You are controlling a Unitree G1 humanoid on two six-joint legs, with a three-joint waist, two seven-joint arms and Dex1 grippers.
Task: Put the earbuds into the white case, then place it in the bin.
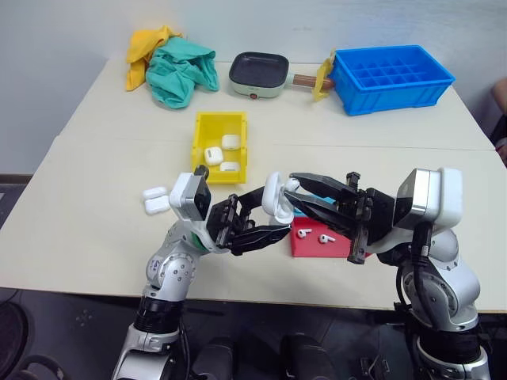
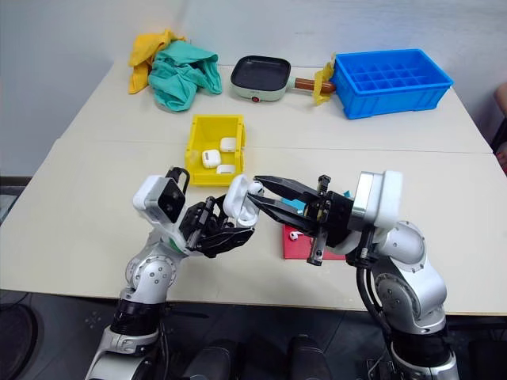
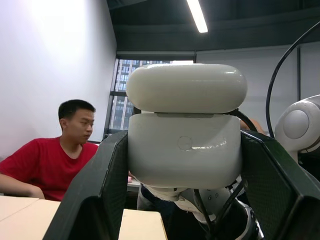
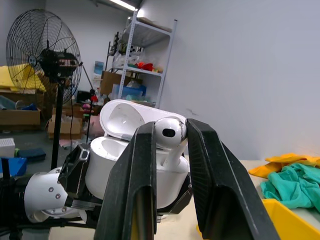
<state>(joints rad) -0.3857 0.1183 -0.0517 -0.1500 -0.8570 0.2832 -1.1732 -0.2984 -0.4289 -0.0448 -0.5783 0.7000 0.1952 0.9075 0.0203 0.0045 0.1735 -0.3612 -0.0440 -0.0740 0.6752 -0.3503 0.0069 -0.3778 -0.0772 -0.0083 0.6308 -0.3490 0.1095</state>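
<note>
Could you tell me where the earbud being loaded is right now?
The earbud sits pinched in the right gripper, just above the open white case that the left gripper holds mid-air.

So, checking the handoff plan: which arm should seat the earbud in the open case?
Right. Its claw pinches the earbud just above the open white case, which the left claw holds.

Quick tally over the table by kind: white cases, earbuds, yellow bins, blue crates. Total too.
white cases: 6; 3 in the yellow bin, 2 on the table, 1 in the left gripper
earbuds: 3; 2 on the red tray, 1 in the right gripper
yellow bin: 1
blue crate: 1
Total: 11
</note>
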